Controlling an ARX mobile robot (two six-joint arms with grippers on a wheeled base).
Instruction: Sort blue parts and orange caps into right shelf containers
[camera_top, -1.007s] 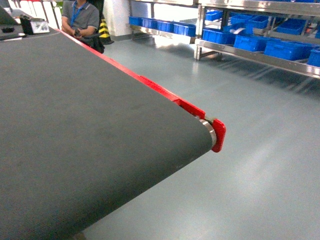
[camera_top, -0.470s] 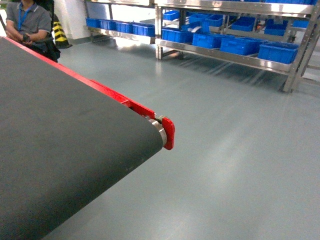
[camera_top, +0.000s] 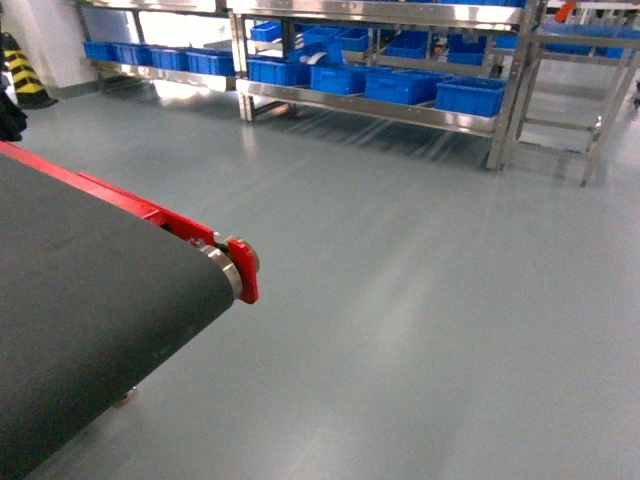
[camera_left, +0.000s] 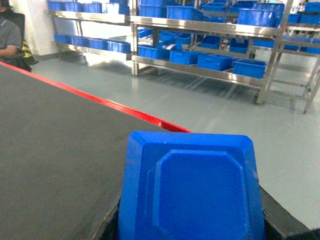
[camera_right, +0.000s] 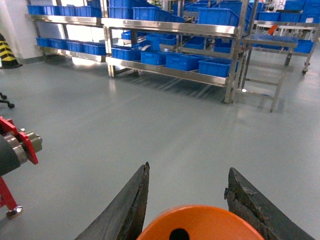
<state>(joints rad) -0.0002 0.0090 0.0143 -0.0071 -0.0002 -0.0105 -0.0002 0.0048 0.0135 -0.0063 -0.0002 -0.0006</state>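
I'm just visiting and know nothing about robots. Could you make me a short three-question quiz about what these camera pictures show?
1. True or false: the left gripper holds a blue part.
2. What colour is the round thing between the right gripper's fingers? A green, B orange, C white.
3. What stands on the steel shelves across the floor?

Key: 1 true. 2 B, an orange cap. 3 Blue crates.

black, rough-edged fingers (camera_right: 250, 200)
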